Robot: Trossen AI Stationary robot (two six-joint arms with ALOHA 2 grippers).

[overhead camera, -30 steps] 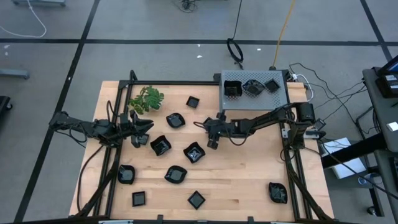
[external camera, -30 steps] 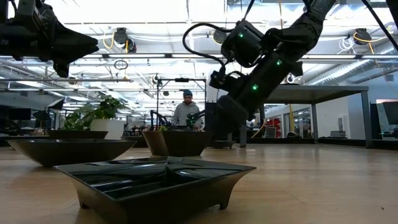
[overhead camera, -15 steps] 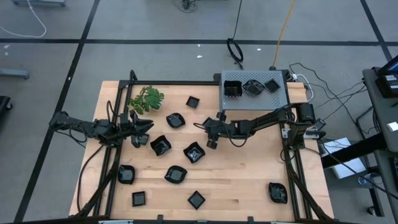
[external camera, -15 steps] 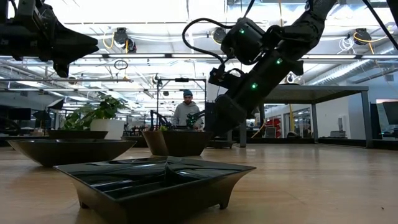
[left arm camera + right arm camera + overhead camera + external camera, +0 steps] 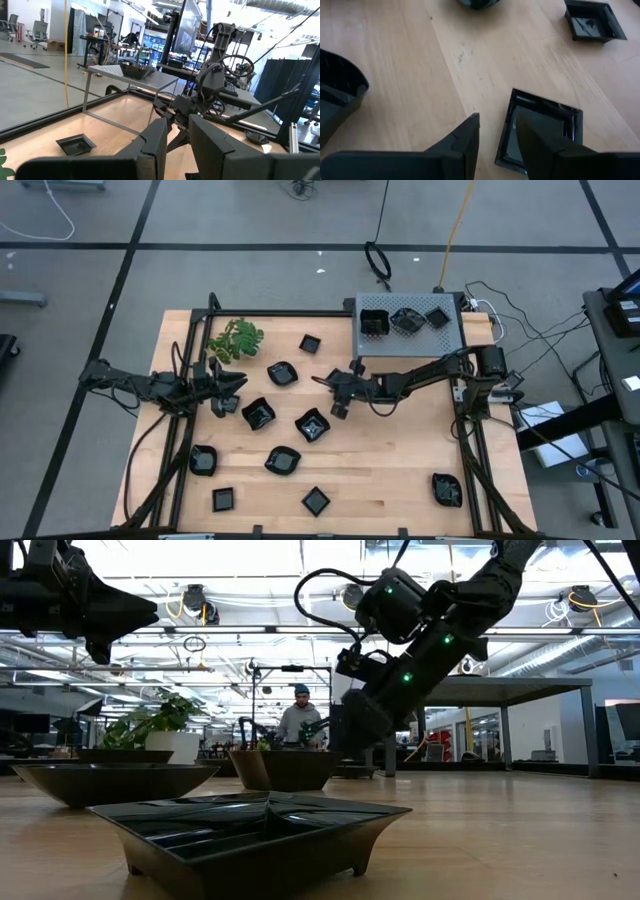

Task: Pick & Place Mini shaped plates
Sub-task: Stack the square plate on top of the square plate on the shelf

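Sq plate (image 5: 540,132) flat, corner toward right tool (image 5: 496,135), diag to grain.

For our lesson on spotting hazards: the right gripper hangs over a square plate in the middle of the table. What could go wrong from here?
1. The right gripper sits over the square plate's edge; its narrow gap may slip off the glossy rim.
2. Another plate lies close by and could get nudged.

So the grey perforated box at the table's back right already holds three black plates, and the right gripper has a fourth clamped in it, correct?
Not clamped. In the right wrist view the right gripper is empty, jaws apart above a square plate lying on the table. The grey perforated box does hold three.
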